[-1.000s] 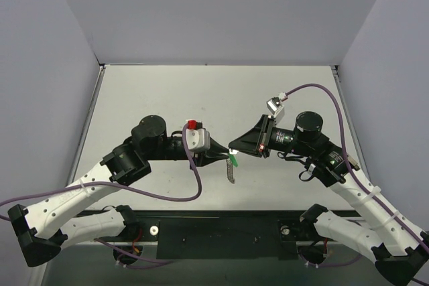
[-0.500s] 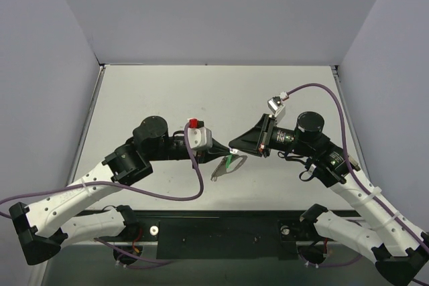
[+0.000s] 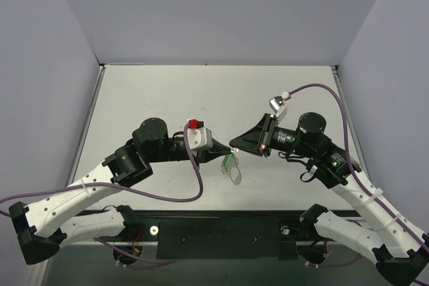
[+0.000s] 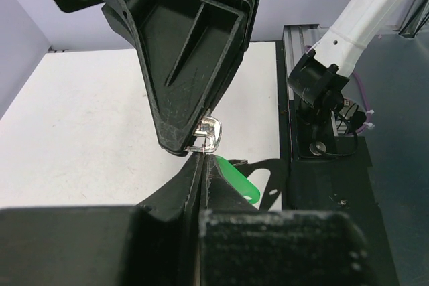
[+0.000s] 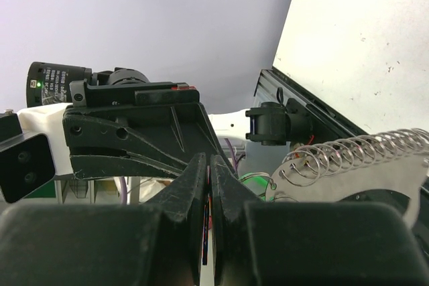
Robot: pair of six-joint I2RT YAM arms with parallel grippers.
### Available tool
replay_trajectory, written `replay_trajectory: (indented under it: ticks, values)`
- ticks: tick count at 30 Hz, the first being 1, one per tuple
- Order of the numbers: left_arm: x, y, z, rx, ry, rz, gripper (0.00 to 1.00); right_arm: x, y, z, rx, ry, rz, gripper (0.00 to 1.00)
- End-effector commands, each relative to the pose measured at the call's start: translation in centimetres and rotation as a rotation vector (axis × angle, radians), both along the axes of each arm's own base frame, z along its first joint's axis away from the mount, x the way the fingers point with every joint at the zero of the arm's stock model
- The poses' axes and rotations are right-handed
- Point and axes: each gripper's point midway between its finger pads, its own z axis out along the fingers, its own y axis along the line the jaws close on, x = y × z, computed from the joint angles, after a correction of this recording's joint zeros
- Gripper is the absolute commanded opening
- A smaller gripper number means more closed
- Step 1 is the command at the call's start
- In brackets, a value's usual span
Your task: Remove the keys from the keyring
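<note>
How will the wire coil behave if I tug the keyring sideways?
The coil is probably floppy: it is one wire wound like a spring. Likely light, being thin wire, so it may swing and snag.

The left arm (image 3: pixel 80 189) is stretched from its base toward the right and bent at the elbow. The right arm (image 3: pixel 362 199) is mirrored, reaching left. The wrists are aimed at each other, nose to nose. The left gripper (image 3: pixel 224 159) is seen clamped, fingers pressed nearly flat together. The right gripper (image 3: pixel 233 145) is closed tight too, its tip set almost against the left one's tip.
</note>
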Motion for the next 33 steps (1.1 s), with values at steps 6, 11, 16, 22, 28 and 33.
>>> replay_trajectory:
  ticks: [6, 11, 16, 22, 28, 33]
  values:
    - [0.5, 0.2, 3.5, -0.148, -0.064, 0.064, 0.0, -1.0, 0.0, 3.5, 0.086, -0.089, 0.023, 0.0]
    - [0.7, 0.6, 4.2, -0.187, -0.052, 0.094, 0.0, -0.7, -0.6, 3.1, 0.06, -0.097, -0.017, 0.0]
    - [0.4, 1.1, 5.1, -0.239, -0.018, 0.114, 0.0, -0.5, -1.1, 3.2, 0.066, -0.107, -0.059, 0.0]
    - [-0.5, 0.8, 6.4, -0.339, 0.051, 0.106, 0.0, 0.2, -2.0, 1.9, 0.025, -0.093, -0.133, 0.0]
    - [-1.4, 0.2, 6.9, -0.367, 0.047, 0.114, 0.0, 0.6, -2.5, 0.8, 0.011, -0.073, -0.175, 0.0]
    - [-1.7, -0.3, 7.4, -0.392, 0.051, 0.107, 0.0, 0.6, -2.9, 0.1, 0.007, -0.064, -0.197, 0.0]
